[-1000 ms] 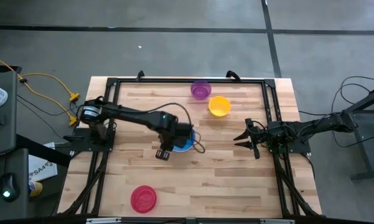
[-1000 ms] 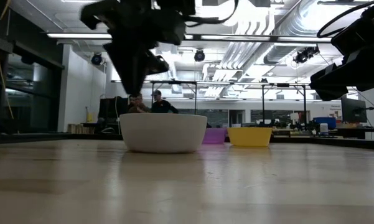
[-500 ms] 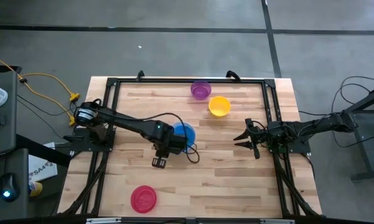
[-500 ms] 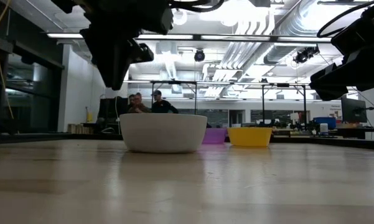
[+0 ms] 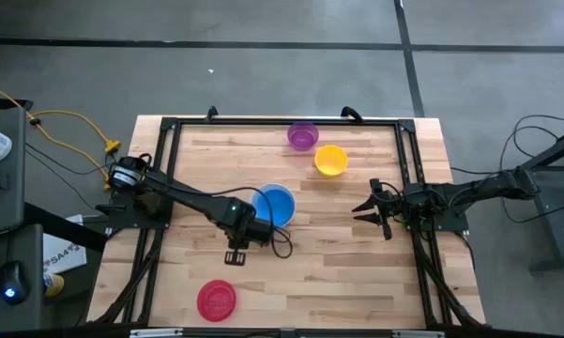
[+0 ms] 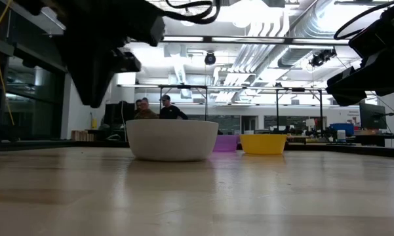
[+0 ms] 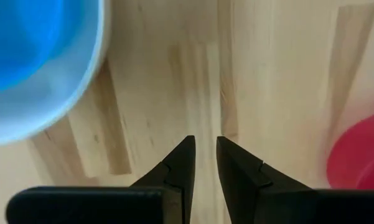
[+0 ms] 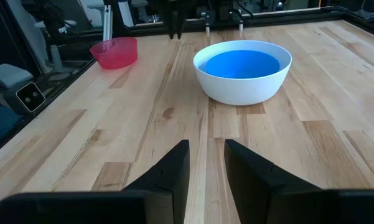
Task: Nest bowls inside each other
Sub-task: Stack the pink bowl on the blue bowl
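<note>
White bowl [image 5: 274,204] sits near centre of the wooden tabletop [image 5: 357,272], w/ the blue bowl [image 5: 277,202] nested inside it; from the right wrist view [image 8: 243,70] blue fills the inside, white rim all round. Nothing else in that pair.

Purple bowl [image 5: 302,135] at approx 12 o'clock from the white one, near the far edge, upright, empty as far as can be seen. Yellow bowl [image 5: 331,160] just beside it, at approx 1 o'clock from the white bowl, also empty; the two look close but whether they touch can't be told. In the low view the purple [image 6: 225,143] and yellow [image 6: 263,143] show behind the white bowl [image 6: 172,139], side by side.

Red bowl [image 5: 216,299] at approx 7 o'clock from the white bowl, well apart, near the front edge, on its own, nothing in it.

Left gripper [image 5: 235,255] hangs over bare wood at approx 7 o'clock of the white bowl, near its rim, between it and the red bowl. Its fingers [image 7: 182,163] stand a narrow gap apart, holding nothing; left wrist view shows the blue-in-white bowl [image 7: 37,62] and a slice of the red one [image 7: 361,163].

Right gripper [image 5: 360,207] waits at 3 o'clock, by the tabletop's right rail, fingers [image 8: 174,168] slightly parted, empty

People [image 6: 154,108] show far back in the room
</note>
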Controlling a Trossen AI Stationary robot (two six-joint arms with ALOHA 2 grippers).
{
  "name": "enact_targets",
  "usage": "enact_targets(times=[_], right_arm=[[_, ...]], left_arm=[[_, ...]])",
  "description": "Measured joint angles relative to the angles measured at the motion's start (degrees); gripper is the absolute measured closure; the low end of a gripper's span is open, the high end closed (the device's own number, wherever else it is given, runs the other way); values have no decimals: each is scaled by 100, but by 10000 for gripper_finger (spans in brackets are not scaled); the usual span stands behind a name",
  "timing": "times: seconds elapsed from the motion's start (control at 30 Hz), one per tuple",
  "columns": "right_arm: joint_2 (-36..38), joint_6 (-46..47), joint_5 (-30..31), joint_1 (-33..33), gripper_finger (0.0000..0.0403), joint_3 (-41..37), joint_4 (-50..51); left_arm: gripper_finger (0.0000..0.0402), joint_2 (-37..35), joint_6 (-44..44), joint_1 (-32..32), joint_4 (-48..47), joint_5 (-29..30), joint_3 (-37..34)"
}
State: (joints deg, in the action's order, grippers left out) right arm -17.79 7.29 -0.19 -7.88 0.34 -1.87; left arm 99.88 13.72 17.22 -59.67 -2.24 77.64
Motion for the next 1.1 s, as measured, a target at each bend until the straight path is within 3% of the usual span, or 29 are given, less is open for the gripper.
enact_targets(times=[0.6,0.9,1.1], right_arm=[[1,0,3,0,308,-1,0],[0,-2,2,0,308,-1,0],[1,-2,2,0,308,0,0]], left_arm=[[336,-136,1624,920,68,161,-268],[336,-223,937,1724,-299,84,-279],[336,-232,710,1848,82,-174,-276]])
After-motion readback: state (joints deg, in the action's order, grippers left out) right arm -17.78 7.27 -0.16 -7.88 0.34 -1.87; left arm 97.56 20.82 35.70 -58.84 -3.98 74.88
